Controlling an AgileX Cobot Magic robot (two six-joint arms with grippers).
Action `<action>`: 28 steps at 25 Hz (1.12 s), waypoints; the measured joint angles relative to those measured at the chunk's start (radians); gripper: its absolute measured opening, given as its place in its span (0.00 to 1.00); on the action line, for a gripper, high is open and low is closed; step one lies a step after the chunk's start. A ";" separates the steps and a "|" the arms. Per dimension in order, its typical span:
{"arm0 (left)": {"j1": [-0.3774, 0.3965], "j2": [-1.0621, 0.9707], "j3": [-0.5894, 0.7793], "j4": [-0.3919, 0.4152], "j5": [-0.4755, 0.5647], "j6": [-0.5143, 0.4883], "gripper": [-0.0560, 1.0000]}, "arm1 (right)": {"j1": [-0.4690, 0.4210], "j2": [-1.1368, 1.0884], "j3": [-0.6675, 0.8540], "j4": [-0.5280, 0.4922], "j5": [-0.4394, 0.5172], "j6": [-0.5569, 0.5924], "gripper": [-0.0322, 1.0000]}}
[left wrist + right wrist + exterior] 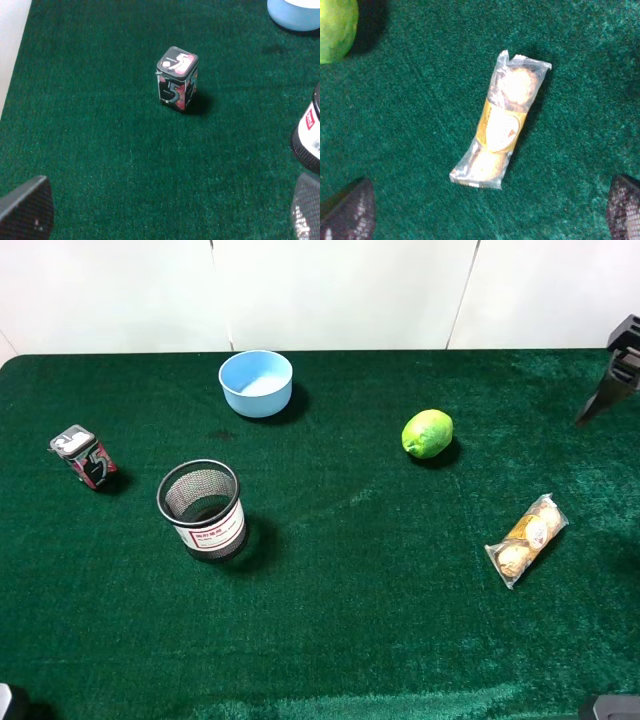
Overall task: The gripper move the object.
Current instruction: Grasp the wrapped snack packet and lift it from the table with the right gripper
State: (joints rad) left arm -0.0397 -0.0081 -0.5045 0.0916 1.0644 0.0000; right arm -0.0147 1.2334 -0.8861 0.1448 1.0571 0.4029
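The high view alone shows the whole table (350, 640): the packet (526, 539) lies flat at the right side, near the lime (427, 433) but apart from it, and well apart from the bowl (256, 382), the mesh cup (201, 508) and the can (84, 457) on the left. The left wrist view shows the left gripper (165, 210) over bare table before the upright can, its fingers (25, 210) wide apart, empty and cut off by the picture's edges. The right wrist view shows the right gripper (485, 210) over the packet without touching it, fingers (625, 207) wide and empty, only their tips visible, the lime partly cut off.
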 joint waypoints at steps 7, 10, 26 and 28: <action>0.000 0.000 0.000 0.000 0.000 0.000 0.96 | 0.037 0.091 0.000 -0.024 -0.066 0.074 0.70; 0.000 0.000 0.000 0.000 0.000 0.000 0.96 | 0.081 0.143 0.000 -0.039 -0.094 0.126 0.70; 0.000 0.000 0.000 0.000 0.000 0.000 0.96 | 0.116 0.256 0.210 0.059 -0.370 0.154 0.70; 0.000 0.000 0.000 0.000 0.000 0.000 0.96 | 0.116 0.262 0.223 0.061 -0.379 0.157 0.70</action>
State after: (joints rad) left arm -0.0397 -0.0081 -0.5045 0.0916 1.0644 0.0000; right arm 0.1008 1.4955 -0.6630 0.2054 0.6776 0.5599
